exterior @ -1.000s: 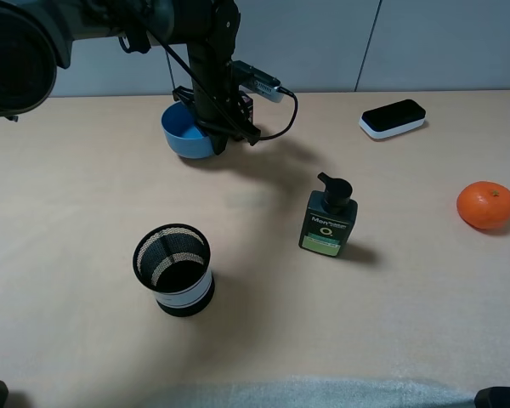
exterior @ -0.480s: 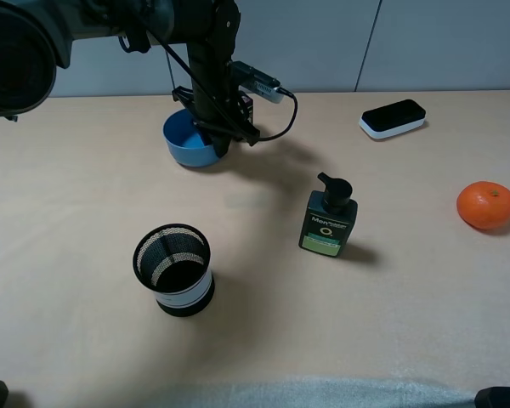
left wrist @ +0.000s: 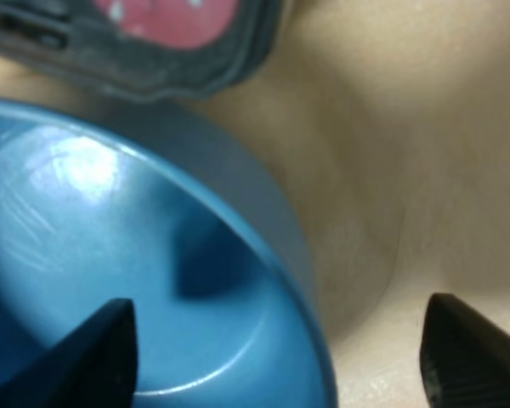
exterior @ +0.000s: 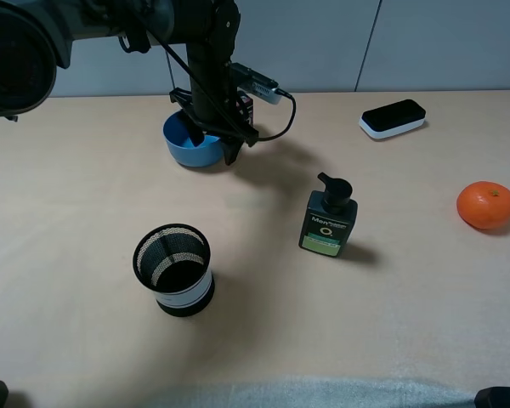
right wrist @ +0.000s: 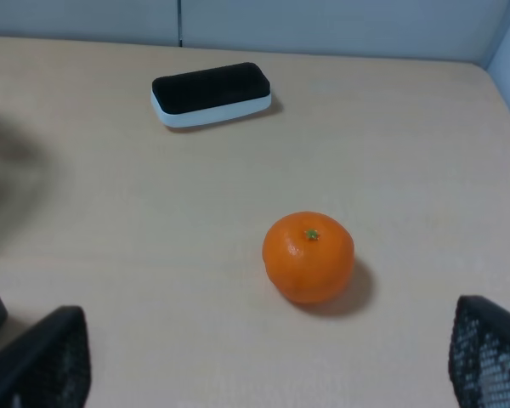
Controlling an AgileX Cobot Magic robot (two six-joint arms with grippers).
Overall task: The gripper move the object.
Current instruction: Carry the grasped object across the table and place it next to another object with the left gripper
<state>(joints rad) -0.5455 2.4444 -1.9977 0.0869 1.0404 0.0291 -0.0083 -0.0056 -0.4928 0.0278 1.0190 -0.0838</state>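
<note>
Item: blue bowl (exterior: 180,143), round, plain, smooth-walled, standing upright on the tan table (exterior: 68,221) left of centre, near the back wall. Left gripper (exterior: 214,146): jaws apart and straddling the bowl's near-right wall, one finger down inside the bowl, the other outside it over bare table. The left wrist view confirms this: the bowl (left wrist: 85,212) fills one side, the rim runs between the two dark fingertips, and the outer one stands well clear of the wall, so nothing is clamped. Right gripper (right wrist: 263,365): jaws apart, holding nothing, parked over the table's right end. Also present: black mesh cup (exterior: 173,269) with a white band, nearer the front; dark pump bottle (exterior: 328,217) at centre; orange (exterior: 485,205) at far right; black-and-white block (exterior: 393,118) at the back right; a dark casing with a red face (left wrist: 153,51) just beside the bowl, identity unclear. Hazards, as judged: the grip takes one thin, smooth wall only, so the bowl may tilt or pivot about the fingers on lifting, or slip free if the closure is light. Closing off-centre could shove the bowl sideways before both pads meet it. Dragging it with jaws unclosed could tip it over the inner finger. The black cable (exterior: 285,119) hangs close beside the bowl and could snag. A path toward the front risks striking the mesh cup or the bottle, both upright and easily toppled.
</note>
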